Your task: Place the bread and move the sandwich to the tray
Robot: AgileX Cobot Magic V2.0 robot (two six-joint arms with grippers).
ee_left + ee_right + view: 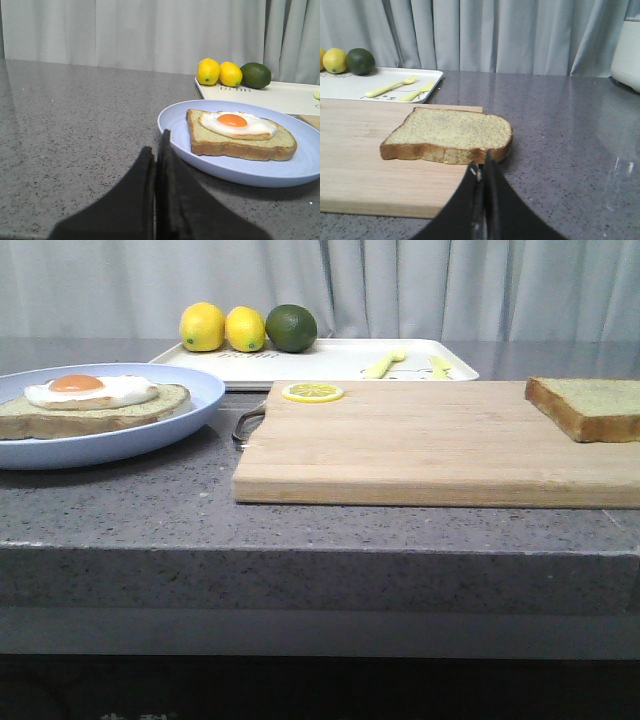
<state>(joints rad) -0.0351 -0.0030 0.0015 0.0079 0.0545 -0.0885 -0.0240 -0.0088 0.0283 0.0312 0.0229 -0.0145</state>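
Note:
The bread (590, 406) lies at the right end of the wooden cutting board (430, 445); it also shows in the right wrist view (451, 134). The sandwich (95, 402), one slice with a fried egg on top, sits on the light blue plate (170, 425) at the left, and shows in the left wrist view (240, 134). The white tray (330, 362) stands behind the board. My left gripper (159, 150) is shut and empty, just short of the plate's near rim (172, 140). My right gripper (481, 167) is shut and empty, just short of the bread's near crust. Neither gripper shows in the front view.
Two lemons (222, 328) and a lime (291, 328) sit at the tray's left end, with a yellow fork and spoon (405, 363) on its right half. A lemon slice (312, 392) lies on the board's far left corner. A white appliance (627, 45) stands far right.

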